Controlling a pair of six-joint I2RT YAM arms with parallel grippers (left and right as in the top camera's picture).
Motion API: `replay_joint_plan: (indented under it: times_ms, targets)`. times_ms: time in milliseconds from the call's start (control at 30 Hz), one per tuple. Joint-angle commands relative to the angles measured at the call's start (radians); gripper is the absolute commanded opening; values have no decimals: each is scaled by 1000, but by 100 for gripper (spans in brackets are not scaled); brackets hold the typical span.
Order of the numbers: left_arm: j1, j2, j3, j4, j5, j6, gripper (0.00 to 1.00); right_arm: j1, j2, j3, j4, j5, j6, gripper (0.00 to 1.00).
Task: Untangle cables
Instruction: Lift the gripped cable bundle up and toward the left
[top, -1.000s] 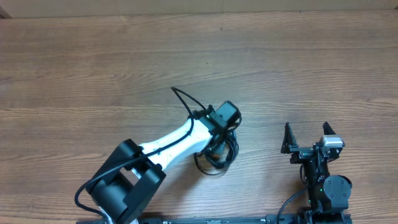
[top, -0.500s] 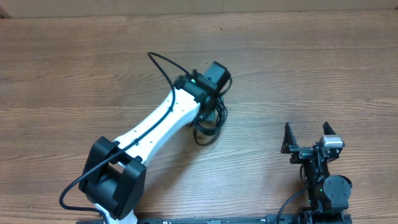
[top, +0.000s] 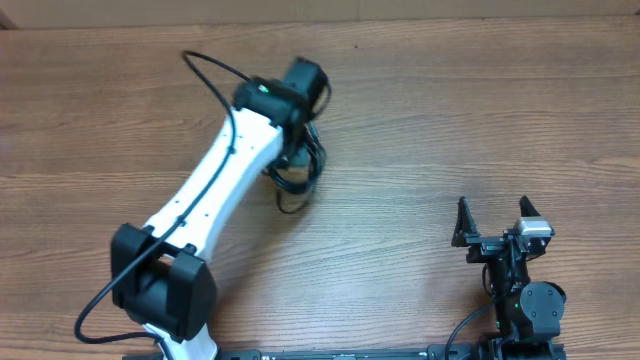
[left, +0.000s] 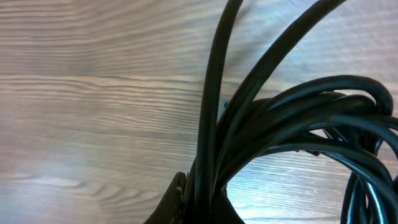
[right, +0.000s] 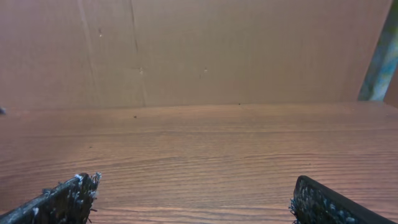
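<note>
Your left tool (left: 198, 206) is pinched tight on the cables (top: 296, 172) — a black coiled bundle under the wrist, left of the middle of the bench (top: 470, 110), with loops fanning out close to the wrist camera. Your right tool (top: 492, 212) sits well apart, near its own base — spread wide, holding nothing.

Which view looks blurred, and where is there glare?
Left wrist: the cables fill the picture from very near and look soft, and the table shows a pale sheen at the lower left. Overhead: even light, sharp. Right wrist: fairly sharp, no glare.
</note>
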Motion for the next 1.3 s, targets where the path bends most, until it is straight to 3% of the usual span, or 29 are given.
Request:
replay_joint_plan:
  times_ms: [0,300,467,700,833,1033,1267]
  targets:
    - [59,-2,79,-48,-28,-33,4,4,-7,-11,3,-5,-5,100]
    - [258,-24,198,-196,-16,-156,4,4,-7,-11,3,-5,-5,100]
    - [377,-37,211,-206,146,-167,4,4,-7,-11,3,-5,-5,100]
    - [484,-37,166,-285,325,-521,4,4,-7,-11,3,-5,-5,100]
    - [484,-37,92,-290,329,-600,4,4,-7,-11,3,-5,-5,100]
    - [460,-37,-74,-186,333,-537,4,4,-7,-11,3,-5,-5,100]
    - [383,-37,-182,-59,443,-165,4,4,-7,-11,3,-5,-5,100]
